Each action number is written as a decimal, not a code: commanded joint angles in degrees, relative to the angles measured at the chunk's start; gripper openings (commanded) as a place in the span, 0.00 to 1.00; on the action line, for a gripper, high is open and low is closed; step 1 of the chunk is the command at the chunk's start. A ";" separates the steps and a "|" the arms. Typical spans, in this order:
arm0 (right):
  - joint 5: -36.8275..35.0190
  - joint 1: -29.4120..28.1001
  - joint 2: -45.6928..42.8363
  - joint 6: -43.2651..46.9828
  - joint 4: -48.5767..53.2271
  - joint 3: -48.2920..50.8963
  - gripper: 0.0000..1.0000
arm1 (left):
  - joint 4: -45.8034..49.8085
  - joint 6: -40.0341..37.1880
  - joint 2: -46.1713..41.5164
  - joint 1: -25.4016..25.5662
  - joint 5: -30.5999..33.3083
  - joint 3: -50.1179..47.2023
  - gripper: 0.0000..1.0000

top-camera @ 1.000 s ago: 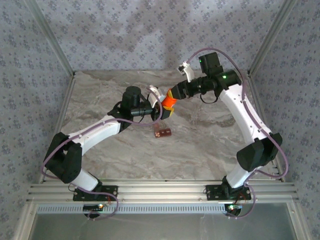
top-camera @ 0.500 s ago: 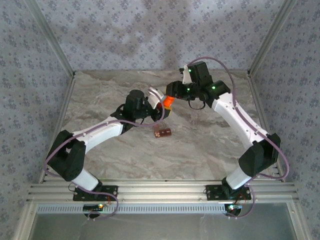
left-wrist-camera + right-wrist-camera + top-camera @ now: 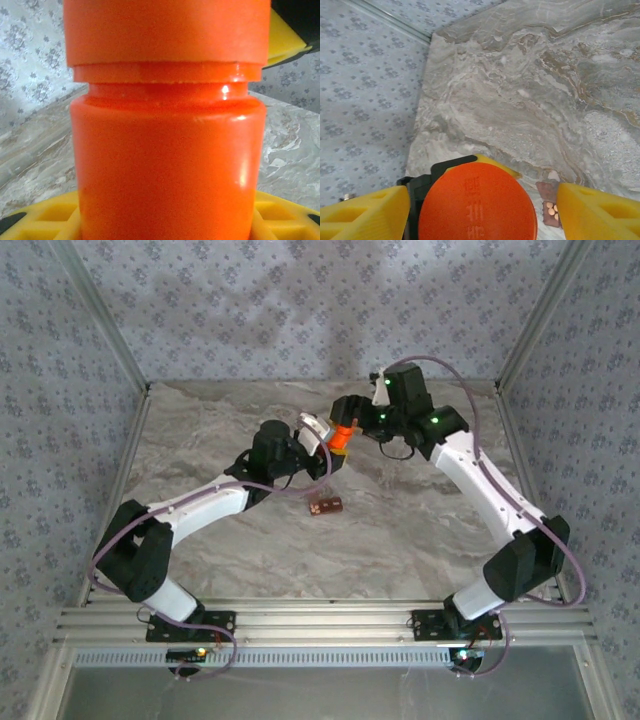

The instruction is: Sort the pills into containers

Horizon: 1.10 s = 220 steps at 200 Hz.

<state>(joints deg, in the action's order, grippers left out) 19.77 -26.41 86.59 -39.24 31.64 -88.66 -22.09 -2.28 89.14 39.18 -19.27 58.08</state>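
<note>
Marbled grey tabletop (image 3: 420,530) lies under both arms, with patterned walls around it. Your left pincer (image 3: 328,447) grips the orange bottle (image 3: 343,437) by its body and holds it above the tabletop, toward the back middle. Its yellow pads (image 3: 45,220) press the bottle's lower part.

Your right pincer (image 3: 352,418) stands wide around the cap (image 3: 477,205). There is 1 yellow finger (image 3: 600,210) on each side with gaps showing, so it grips nothing. The bottle's long axis points straight at the right pincer, cap end first, so that arm looks best placed to work the cap.

The containers (image 3: 325,505), 1 reddish-brown strip of cells, lie on the tabletop just nearer you than the bottle. Any pills in the bottle are hidden by its opaque wall. In the right wrist view the strip is partly cut off behind the finger.
</note>
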 commanded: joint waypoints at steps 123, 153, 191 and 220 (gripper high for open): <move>25.69 12.01 -4.16 36.49 1.33 -0.52 0.80 | 2.64 -0.83 -2.20 -1.96 -14.25 4.63 0.00; 27.30 10.54 -1.16 38.68 4.16 -3.53 0.80 | 4.09 -0.92 -1.78 -1.92 -15.01 5.48 0.00; 26.68 9.78 1.36 38.89 5.02 -4.41 0.80 | 4.07 -1.11 -1.81 -1.94 -15.01 5.51 0.00; 26.76 9.39 2.37 38.66 5.06 -4.41 0.79 | 4.16 -1.20 -1.90 -1.95 -14.92 5.45 0.00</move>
<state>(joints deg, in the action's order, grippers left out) 45.12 -16.67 87.64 -1.91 35.14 -91.44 -17.67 -2.52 88.55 37.39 -32.38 61.36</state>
